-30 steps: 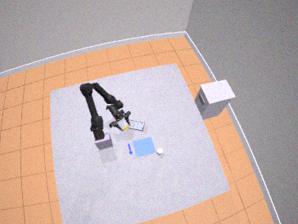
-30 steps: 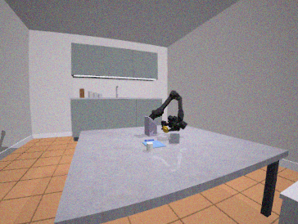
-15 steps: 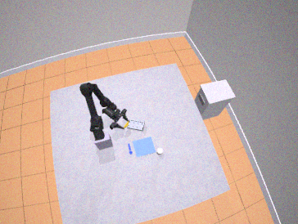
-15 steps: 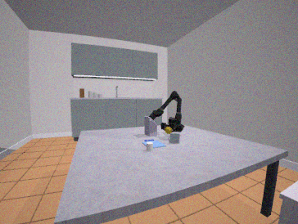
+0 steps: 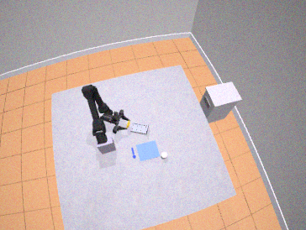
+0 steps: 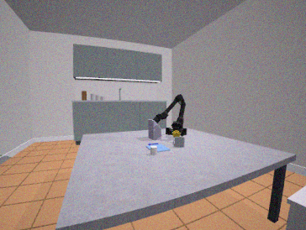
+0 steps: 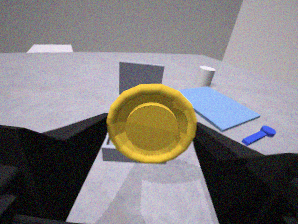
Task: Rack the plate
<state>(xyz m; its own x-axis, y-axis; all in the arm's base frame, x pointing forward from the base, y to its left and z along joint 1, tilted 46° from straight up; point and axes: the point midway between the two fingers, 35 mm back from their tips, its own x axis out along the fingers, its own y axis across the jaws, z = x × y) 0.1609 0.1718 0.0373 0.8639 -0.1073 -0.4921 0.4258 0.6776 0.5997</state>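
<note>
Yellow plate (image 7: 152, 123) upright (face-on), by grey rack (image 5: 139, 128).

Apparently a kitchen: counter cabinets (image 6: 113, 117), wall cupboard (image 6: 118, 63), orange tiled floor (image 6: 34, 168).

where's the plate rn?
Yellow plate is clamped in the gripper, centre of the wrist view, held above the table just left of the dish rack in the top view.
</note>
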